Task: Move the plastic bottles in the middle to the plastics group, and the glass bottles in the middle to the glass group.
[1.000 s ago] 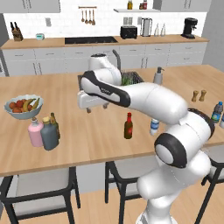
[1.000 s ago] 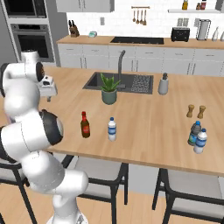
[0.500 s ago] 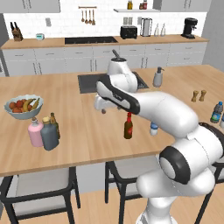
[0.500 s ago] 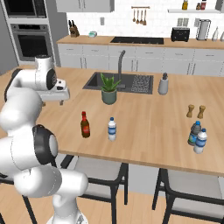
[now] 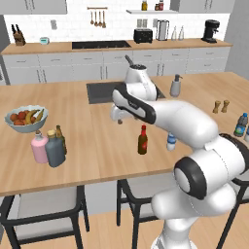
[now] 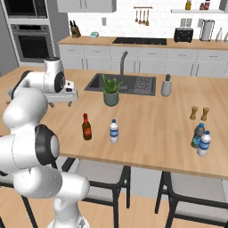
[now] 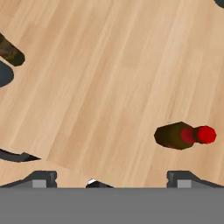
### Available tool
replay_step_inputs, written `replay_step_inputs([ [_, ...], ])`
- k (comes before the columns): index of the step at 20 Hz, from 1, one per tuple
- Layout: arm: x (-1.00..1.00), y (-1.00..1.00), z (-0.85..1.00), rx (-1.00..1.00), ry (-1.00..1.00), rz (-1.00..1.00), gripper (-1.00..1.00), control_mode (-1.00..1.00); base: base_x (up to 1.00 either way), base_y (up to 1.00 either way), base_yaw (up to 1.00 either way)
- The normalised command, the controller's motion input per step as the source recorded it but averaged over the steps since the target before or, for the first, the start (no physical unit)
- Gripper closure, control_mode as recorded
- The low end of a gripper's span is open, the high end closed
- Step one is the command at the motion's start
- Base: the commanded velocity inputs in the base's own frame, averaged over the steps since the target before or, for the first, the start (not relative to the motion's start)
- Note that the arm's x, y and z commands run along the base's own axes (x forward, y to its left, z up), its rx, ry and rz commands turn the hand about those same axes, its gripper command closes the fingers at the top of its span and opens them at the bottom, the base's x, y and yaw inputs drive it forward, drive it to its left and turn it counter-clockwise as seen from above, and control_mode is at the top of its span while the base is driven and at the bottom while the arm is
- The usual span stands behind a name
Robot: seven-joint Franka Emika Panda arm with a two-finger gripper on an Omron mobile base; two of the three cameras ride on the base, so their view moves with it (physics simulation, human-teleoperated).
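- Near edge of the tabletop [image 5: 97, 155]: the brown bottle [image 5: 142, 140] and small plastic bottle [image 5: 170, 141] stand upright mid-counter, unsorted.
- Above them the gripper [image 5: 117, 115] hangs with jaws wide, holding nothing.
- Left, the grey-blue bottle [image 5: 55, 148] stands touching the pink bottle [image 5: 39, 147].
- Far right, the plastics pair [image 6: 201, 139] waits.

Bright, even rendered light, soft faint shadows, no glare, slightly coarse and pixelated.
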Motion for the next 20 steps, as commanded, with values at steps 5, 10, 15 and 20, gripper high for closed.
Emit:
replay_step_inputs([
  [5, 0.14, -0.58, 0.0, 0.0, 0.0, -0.01, -1.0, -1.0, 0.0, 0.0, 0.0],
  [10, 0.0, -0.61, -0.06, 0.0, 0.0, -0.1, -1.0, -1.0, 0.0, 0.0, 0.0],
  [15, 0.01, -0.33, -0.29, 0.0, 0.0, -0.15, -1.0, -1.0, 0.0, 0.0, 0.0],
  [20, 0.04, -0.16, -0.28, 0.0, 0.0, -0.11, -1.0, -1.0, 0.0, 0.0, 0.0],
])
